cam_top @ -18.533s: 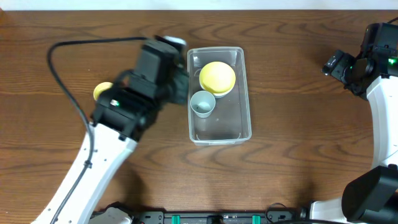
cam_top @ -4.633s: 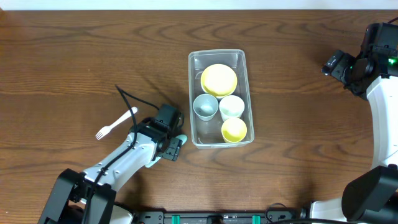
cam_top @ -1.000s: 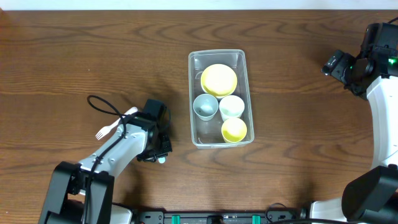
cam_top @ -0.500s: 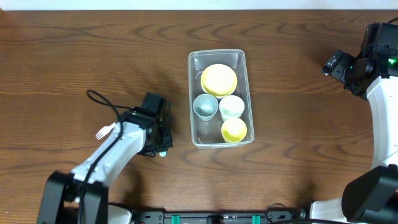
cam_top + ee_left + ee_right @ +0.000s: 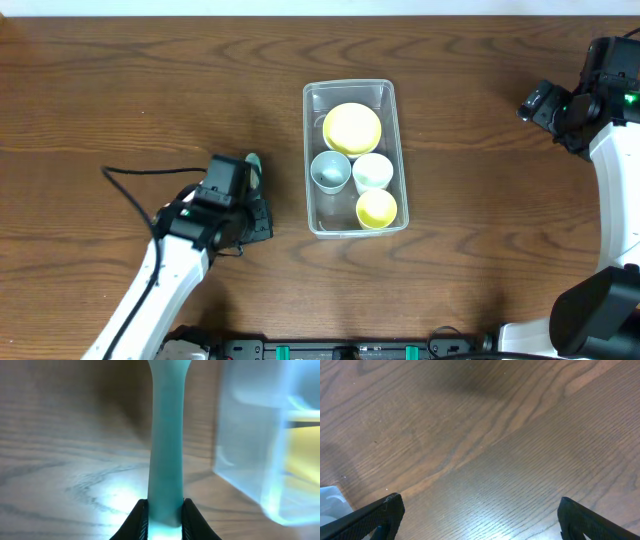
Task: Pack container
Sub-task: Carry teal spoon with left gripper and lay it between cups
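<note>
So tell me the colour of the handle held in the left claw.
Pale teal handle, clearest in the left wrist view.

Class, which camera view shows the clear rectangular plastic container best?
Overhead: the whole clear plastic container shows, all four corners. The left wrist view catches only a blurred corner; the right wrist view only a sliver at its lower left.

The overhead camera looks straight down on the whole table [image 5: 120,80], the left wrist camera sits low beside the tub [image 5: 250,435], the right one higher, catching its corner.
</note>
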